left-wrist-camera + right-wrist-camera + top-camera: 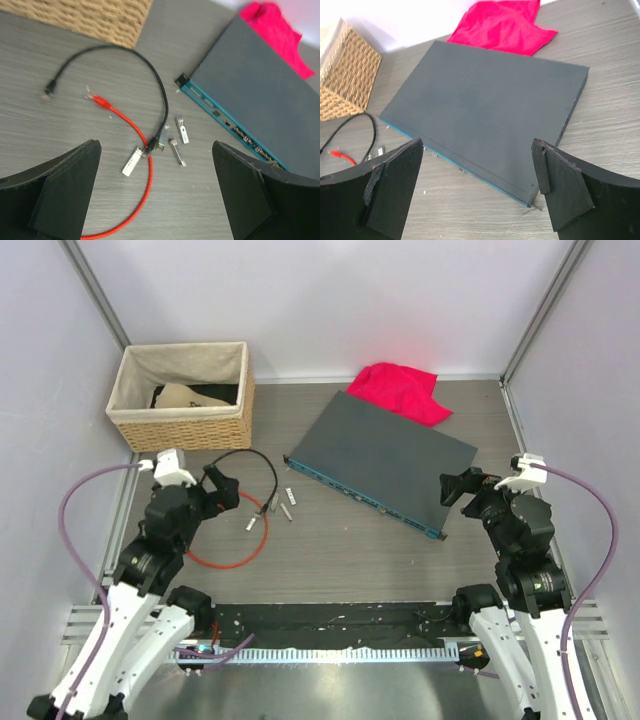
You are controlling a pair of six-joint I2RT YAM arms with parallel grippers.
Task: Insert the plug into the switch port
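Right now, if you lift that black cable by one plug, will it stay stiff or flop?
Probably floppy: the black cable lies in a loose loop, so the rest would likely dangle. It looks thin, so likely light. One end lies by the red cable, which might snag.

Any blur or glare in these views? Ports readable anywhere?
Top view: sharp, evenly lit, soft shadows, some glare on the metal plate at the near edge. Left wrist: soft all over, black cable and switch ports smeared, not readable. Right wrist: crisper, table grain clear, red cloth strongly saturated, no ports visible.
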